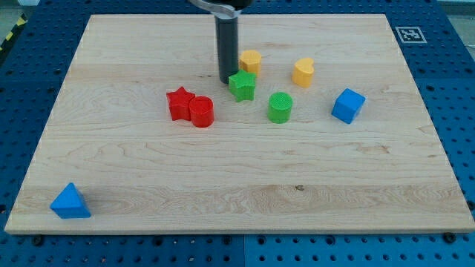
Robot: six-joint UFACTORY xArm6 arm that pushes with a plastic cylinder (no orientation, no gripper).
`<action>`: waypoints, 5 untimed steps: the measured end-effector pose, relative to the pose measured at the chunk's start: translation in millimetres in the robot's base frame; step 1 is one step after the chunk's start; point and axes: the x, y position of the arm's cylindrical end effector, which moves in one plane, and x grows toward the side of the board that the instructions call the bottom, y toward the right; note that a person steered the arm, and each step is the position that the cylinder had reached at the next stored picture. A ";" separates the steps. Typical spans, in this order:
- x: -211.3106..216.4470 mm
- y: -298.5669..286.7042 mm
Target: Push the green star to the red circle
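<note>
Only one camera view is given, and everything is seen from it.

The task is judged to be only partly done. The green star (242,85) is not yet at the red circle (201,112). A gap of bare wood is still seen between the two, so the push is still to be made.

No hand is fitted to this arm. A straight dark rod is used instead, so nothing can be opened, closed or held. My tip (225,81) is set down on the wooden board (223,178), and nothing is gripped by it.

The green star is found just beside my tip, on its right in the view, and it seems to be touching or almost touching. The red circle is found below my tip and a little to its left. The red star (179,103) is pressed against the red circle on its left side.

Other blocks are seen to the right of my tip: a yellow block (251,61) close by, a yellow heart (303,71) farther off, a green cylinder (280,107) lower down, and a blue cube (347,105) farthest away. A blue triangle (70,202) is seen far below my tip, near the bottom left corner.

It is judged that the star should be pushed down and to the left, so my tip may need to be moved to the star's upper right side first.
</note>
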 end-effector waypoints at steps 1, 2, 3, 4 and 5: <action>0.1 1.2; -4.7 38.6; -4.7 82.7; 3.6 88.9; 14.7 66.6</action>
